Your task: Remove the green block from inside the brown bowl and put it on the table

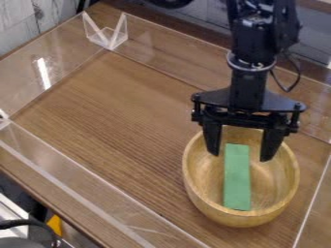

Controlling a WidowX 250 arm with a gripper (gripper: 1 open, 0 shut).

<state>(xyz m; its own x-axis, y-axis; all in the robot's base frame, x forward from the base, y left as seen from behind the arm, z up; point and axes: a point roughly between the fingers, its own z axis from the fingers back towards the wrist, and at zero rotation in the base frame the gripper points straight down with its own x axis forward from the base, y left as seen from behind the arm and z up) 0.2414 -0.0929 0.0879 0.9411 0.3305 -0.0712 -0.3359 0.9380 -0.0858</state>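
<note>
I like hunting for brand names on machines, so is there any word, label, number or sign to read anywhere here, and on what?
None: no readable text in this view.
Gripper: black, no lettering visible.
Green block: plain.
Brown bowl: plain wood.
Table and its clear walls: no labels or signs.

Even, bright overhead lighting. Glare streaks on the clear acrylic walls (52, 73); soft sheen on the tabletop (116, 107). Low resolution, mildly soft throughout.
</note>
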